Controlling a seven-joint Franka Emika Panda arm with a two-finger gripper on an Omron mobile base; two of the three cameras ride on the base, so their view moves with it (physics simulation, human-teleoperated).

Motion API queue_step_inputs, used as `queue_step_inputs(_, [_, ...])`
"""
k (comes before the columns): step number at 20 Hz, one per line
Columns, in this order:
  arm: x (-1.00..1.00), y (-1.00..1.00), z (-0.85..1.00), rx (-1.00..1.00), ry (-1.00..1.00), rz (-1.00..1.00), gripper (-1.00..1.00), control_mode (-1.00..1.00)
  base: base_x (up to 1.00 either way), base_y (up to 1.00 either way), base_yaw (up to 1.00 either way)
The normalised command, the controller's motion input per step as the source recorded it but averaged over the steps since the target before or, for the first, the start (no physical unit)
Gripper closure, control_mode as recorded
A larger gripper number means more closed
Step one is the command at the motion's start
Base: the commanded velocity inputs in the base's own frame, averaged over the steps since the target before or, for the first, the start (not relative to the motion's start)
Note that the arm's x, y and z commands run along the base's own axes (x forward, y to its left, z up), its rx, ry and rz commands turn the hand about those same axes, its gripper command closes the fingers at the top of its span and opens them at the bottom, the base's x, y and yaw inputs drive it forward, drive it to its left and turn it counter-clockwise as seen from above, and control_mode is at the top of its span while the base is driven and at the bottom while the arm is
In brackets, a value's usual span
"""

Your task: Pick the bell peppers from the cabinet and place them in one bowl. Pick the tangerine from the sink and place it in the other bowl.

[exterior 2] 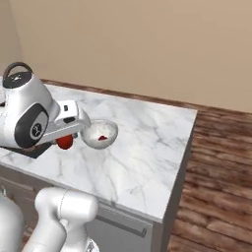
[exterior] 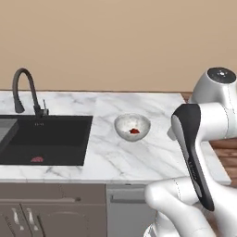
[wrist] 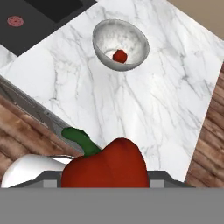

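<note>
Fingertips of the gripper (wrist: 105, 186) are hidden in the hand view behind a red pepper (wrist: 104, 166) that bulges across the bottom edge, its green stem pointing toward 10 o'clock; the jaws are closed on that pepper, though the contact itself lies under the fruit and the grey band. From the right base view the same pepper (exterior 2: 64, 141) shows only as a red lump peeking below the white hand, which covers the gripper itself, just at 9 o'clock of the speckled bowl (exterior 2: 99, 133). A second pepper (wrist: 120, 56) lies at the bottom of that bowl (wrist: 120, 43), small and blurry enough that its stem cannot be made out; it appears as a red speck in the left base view (exterior: 134, 131) and in the right base view (exterior 2: 102, 138). The bowl (exterior: 132, 127) stands on the marble counter (exterior: 139, 157), near the sink (exterior: 46, 139) at its 9 o'clock, the two apart. The sink's pinkish drain (exterior: 37, 159) and black tap (exterior: 25, 92) are plain in the left base view; the hand view catches only a corner of the basin with the drain (wrist: 15, 20) at its 10 o'clock. In the left base view the arm's dark-banded link blocks the counter's right end. The right base view shows the wooden floor (exterior 2: 216, 167) beyond the counter end.
</note>
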Motion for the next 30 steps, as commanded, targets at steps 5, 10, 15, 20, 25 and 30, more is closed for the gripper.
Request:
queue_step_inputs(5, [0.0,0.0,0.0,0.0,0.0,0.0,1.0,1.0,-0.01,0.0,-0.2])
queue_step_inputs(10, [0.0,0.0,0.0,0.0,0.0,0.0,1.0,1.0,0.1,0.26,-0.1])
queue_step_inputs(15, [0.0,0.0,0.0,0.0,0.0,0.0,1.0,1.0,0.36,0.83,-0.21])
queue_step_inputs(20, [0.0,0.0,0.0,0.0,0.0,0.0,1.0,1.0,0.47,0.28,-0.23])
queue_step_inputs(25, [0.0,0.0,0.0,0.0,0.0,0.0,1.0,1.0,0.65,-0.63,-0.17])
queue_step_inputs(30, [0.0,0.0,0.0,0.0,0.0,0.0,1.0,1.0,0.2,-0.33,-0.24])
